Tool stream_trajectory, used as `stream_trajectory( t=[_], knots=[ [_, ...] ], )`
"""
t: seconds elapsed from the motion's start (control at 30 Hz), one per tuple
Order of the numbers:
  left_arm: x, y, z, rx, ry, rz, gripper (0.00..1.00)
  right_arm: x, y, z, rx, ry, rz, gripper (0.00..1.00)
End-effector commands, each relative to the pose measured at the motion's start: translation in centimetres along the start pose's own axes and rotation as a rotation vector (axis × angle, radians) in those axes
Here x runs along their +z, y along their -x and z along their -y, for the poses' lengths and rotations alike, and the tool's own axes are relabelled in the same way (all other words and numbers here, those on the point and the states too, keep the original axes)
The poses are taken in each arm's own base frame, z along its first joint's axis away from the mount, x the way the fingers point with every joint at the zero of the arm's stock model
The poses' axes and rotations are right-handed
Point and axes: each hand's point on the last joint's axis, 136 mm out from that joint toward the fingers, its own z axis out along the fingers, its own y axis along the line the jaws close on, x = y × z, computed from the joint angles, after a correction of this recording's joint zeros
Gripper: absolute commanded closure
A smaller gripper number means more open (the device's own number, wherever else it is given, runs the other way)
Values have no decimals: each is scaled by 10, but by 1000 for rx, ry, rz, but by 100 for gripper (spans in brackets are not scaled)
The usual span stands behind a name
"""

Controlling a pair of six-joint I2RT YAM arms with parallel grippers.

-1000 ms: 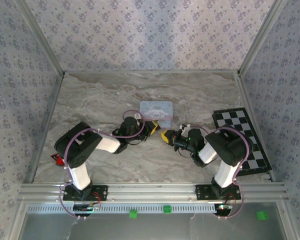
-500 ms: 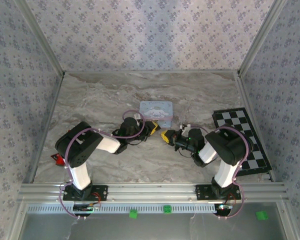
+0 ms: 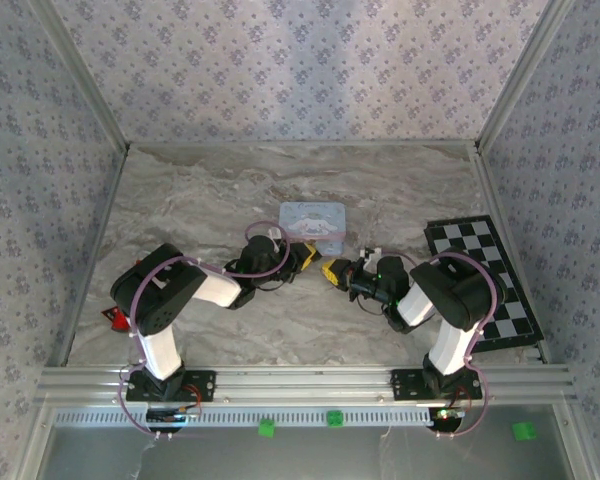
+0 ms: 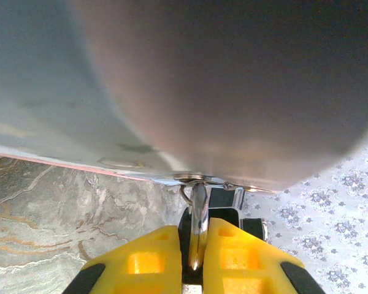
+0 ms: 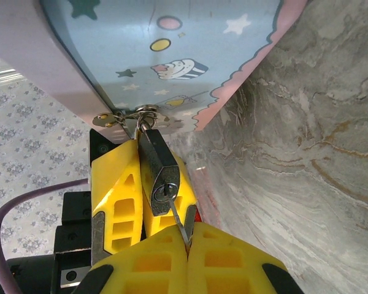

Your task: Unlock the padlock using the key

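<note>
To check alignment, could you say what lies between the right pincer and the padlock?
Only the key, bridging right pincer and padlock, in the right wrist view.

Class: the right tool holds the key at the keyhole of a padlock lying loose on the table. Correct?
No: the padlock hangs from the blue tin, not loose on the table, as the right wrist view shows. The right tool does hold the key at its keyhole.

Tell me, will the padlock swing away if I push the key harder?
Probably little: the left tool pinches the padlock, though it hangs from the tin's loop and may pivot slightly. The key blade looks thin, so it could bend or slip in the right tool.
</note>
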Motion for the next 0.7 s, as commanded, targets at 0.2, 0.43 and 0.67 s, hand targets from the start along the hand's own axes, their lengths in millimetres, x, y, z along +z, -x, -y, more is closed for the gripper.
stream_trajectory(
  t=[0.2, 0.43, 0.67],
  knots=[
    [1, -25, 34, 36, -105, -73, 100, 13, 4, -30, -15, 78, -10, 100],
    [0, -29, 35, 34, -109, -84, 100, 18, -1, -30, -15, 76, -27, 100],
    [-1, -37, 38, 45, -113, -102, 100, 18, 12, -28, 16, 69, -24, 100]
  ],
)
